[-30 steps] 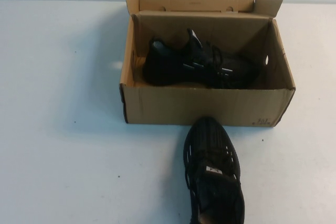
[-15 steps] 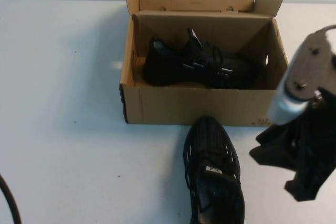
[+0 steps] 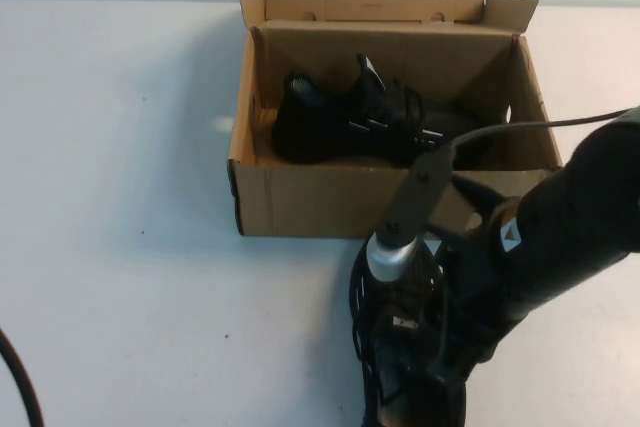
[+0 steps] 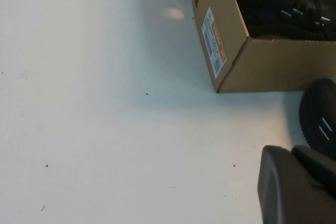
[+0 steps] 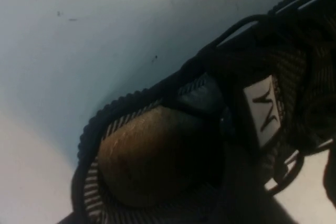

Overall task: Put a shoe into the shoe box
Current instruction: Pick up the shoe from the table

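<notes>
On the plain white worktop (image 3: 130, 277), my right gripper (image 3: 420, 367) hangs over the shoe (image 3: 375, 297), hiding most of it, spread unclear; my left gripper (image 4: 294, 187) is pressed together.

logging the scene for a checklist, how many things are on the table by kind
shoes: 2, one inside the box, one on the table in front of it
box: 1, open cardboard box
total: 3
right hand is low over the shoe on the table; left hand is off to the left side, shut and holding nothing
</notes>
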Controlling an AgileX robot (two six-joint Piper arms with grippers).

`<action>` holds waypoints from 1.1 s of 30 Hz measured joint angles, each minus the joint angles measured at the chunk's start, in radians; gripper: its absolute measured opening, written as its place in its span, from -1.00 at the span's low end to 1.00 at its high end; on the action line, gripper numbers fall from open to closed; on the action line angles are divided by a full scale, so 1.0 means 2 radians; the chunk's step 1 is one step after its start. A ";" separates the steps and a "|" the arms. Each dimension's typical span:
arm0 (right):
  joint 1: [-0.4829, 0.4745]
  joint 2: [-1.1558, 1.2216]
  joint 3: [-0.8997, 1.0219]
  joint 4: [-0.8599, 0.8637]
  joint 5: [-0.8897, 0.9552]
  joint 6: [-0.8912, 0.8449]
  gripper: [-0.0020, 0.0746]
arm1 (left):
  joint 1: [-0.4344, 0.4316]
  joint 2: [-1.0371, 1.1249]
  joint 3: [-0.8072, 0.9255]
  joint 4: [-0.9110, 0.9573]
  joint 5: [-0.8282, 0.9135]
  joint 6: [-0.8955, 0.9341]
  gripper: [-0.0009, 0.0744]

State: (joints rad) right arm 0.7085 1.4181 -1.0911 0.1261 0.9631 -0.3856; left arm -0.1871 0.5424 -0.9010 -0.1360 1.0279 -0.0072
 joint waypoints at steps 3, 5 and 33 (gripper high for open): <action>0.005 0.023 0.000 -0.010 -0.013 0.002 -0.12 | 0.000 0.000 0.000 0.000 0.002 0.000 -0.98; 0.005 0.035 0.000 -0.011 -0.025 0.003 -0.12 | 0.000 0.000 0.000 0.000 0.005 0.000 -0.98; 0.008 0.100 -0.025 -0.049 -0.029 -0.027 -0.91 | 0.000 0.000 0.000 -0.005 0.010 0.000 -0.98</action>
State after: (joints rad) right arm 0.7239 1.6180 -1.1408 0.0276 0.9052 -0.4387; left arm -0.1871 0.5424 -0.9010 -0.1458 1.0471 -0.0072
